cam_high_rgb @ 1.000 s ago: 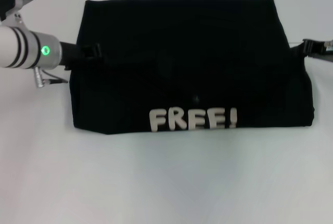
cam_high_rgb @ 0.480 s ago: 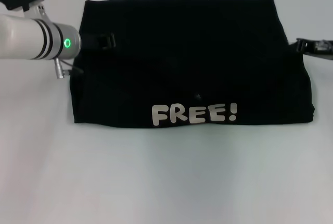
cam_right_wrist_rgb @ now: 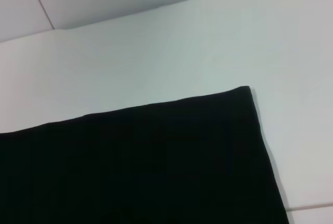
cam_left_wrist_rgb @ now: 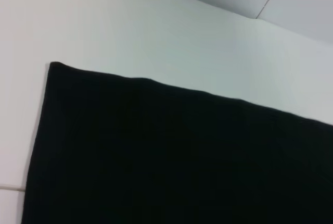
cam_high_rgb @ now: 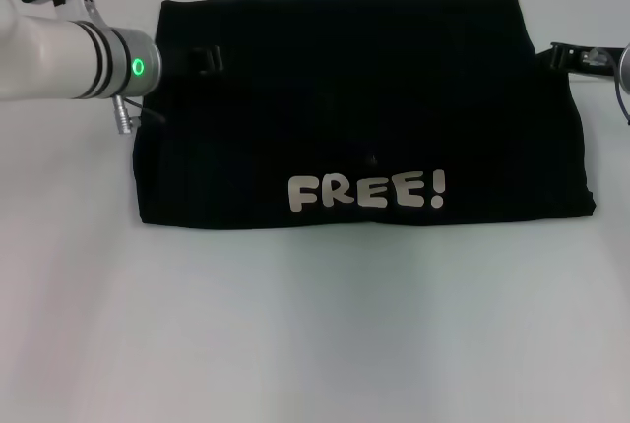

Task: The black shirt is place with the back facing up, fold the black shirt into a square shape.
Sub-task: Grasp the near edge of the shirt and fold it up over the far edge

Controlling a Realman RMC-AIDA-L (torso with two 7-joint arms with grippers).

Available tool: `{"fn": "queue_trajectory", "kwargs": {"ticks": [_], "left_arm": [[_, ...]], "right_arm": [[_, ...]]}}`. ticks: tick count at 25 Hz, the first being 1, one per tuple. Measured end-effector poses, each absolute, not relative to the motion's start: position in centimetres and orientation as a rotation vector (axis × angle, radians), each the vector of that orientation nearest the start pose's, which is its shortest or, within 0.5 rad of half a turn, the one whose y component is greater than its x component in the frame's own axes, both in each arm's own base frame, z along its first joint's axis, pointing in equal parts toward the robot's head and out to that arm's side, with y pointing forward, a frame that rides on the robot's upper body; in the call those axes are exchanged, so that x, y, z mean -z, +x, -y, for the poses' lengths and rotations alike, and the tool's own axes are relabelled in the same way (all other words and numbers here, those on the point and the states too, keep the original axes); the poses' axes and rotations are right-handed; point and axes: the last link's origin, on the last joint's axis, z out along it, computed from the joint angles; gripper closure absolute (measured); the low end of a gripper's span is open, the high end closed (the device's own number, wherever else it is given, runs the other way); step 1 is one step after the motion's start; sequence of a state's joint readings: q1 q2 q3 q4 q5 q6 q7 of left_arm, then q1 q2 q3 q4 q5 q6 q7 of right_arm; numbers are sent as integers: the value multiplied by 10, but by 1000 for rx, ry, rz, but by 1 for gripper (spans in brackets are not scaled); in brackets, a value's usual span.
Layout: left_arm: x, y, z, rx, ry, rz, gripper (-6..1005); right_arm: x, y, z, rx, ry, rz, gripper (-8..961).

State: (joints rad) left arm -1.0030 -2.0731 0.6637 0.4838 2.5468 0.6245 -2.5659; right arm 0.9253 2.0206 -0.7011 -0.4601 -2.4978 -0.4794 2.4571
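Note:
The black shirt (cam_high_rgb: pixel 364 108) lies folded into a wide rectangle on the white table (cam_high_rgb: pixel 315 334). Pale "FREE!" lettering (cam_high_rgb: pixel 367 191) faces up near its front edge. My left gripper (cam_high_rgb: pixel 204 58) is over the shirt's far left part, just inside the left edge. My right gripper (cam_high_rgb: pixel 563 55) is at the shirt's far right edge. The left wrist view shows the shirt (cam_left_wrist_rgb: pixel 182 156) lying flat with one far corner. The right wrist view shows the shirt (cam_right_wrist_rgb: pixel 145 166) with the other far corner. Neither wrist view shows a gripper.
The white left forearm (cam_high_rgb: pixel 69 57) with a green light reaches in from the far left. A bare white table surface lies in front of the shirt and on both sides of it.
Both grippers have moved toward the far side. The shirt's front edge and the lettering have shifted back with them, and the lettering now lies flatter.

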Motion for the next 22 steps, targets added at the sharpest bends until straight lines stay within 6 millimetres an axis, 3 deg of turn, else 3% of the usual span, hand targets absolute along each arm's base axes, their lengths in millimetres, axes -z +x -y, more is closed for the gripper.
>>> {"fn": "queue_trajectory", "kwargs": {"ticks": [9, 12, 17, 22], "left_arm": [[16, -203, -490, 301, -1921, 1313, 774], [18, -199, -491, 290, -1940, 1298, 771], [20, -192, -487, 270, -1998, 1319, 766], [-2, -192, -470, 304, -2070, 1493, 760]], "right_arm": [[-18, 250, -491, -238, -1818, -1205, 889], [-18, 246, -492, -208, -1857, -1187, 846], [-26, 246, -493, -204, -1871, -1221, 775], [-48, 246, -487, -216, -1902, -1342, 704]]}}
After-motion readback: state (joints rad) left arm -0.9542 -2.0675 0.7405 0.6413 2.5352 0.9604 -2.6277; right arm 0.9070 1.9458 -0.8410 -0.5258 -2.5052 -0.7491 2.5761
